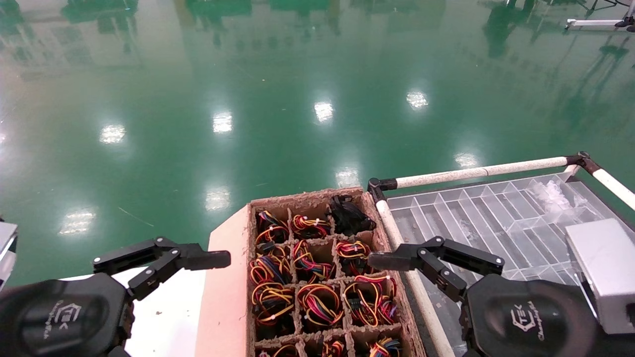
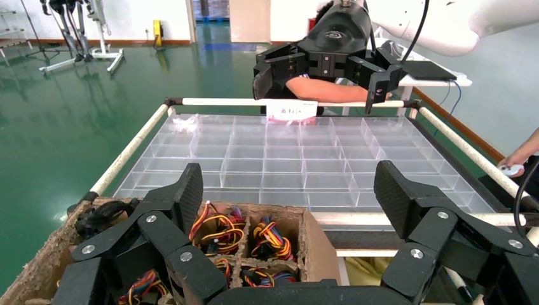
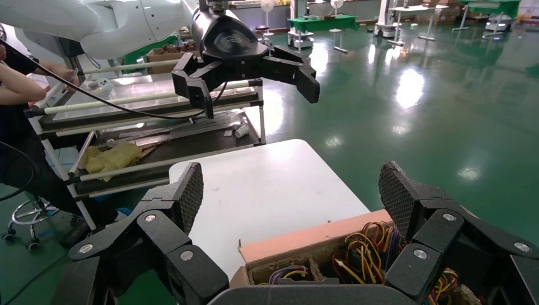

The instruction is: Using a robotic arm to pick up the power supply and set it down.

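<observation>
A cardboard box with several compartments sits between my two grippers. Most cells hold red-yellow-black wire bundles. A bunch of thin black cables fills the far right corner cell and also shows in the left wrist view. No grey metal box shows, so the power supply itself is hidden. My left gripper hangs open just left of the box, holding nothing. My right gripper hangs open at the box's right edge, also holding nothing.
A clear plastic divided tray lies on a cart with white tube rails right of the box. A white table carries the box. A person's arm rests beyond the cart, and a hand is at its side.
</observation>
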{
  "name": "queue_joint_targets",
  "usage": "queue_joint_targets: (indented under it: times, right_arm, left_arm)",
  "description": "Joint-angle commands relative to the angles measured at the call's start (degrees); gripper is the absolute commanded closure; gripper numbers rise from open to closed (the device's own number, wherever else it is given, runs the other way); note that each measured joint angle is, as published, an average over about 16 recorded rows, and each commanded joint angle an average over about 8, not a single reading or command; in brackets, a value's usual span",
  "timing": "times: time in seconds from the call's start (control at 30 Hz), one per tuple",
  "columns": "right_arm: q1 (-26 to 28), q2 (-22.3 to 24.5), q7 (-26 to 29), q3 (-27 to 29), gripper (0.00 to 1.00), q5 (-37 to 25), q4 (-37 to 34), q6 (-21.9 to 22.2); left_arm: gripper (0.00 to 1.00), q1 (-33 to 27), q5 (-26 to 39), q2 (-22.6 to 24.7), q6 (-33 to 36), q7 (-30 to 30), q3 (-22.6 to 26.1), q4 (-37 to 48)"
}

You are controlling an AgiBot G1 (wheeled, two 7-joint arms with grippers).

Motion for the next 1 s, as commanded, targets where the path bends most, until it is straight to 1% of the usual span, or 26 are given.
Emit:
queue_joint_targets:
  times: [0.03,1.0]
  right_arm:
    - [0.0,0.0,0.0,0.0,0.0,0.0,0.0,0.0]
    - [0.0,0.0,0.0,0.0,0.0,-0.2,-0.1,0.2]
  left_arm:
    - [1.0,0.0,0.0,0.0,0.0,0.0,0.0,0.0]
    - [1.0,0.0,0.0,0.0,0.0,0.0,0.0,0.0]
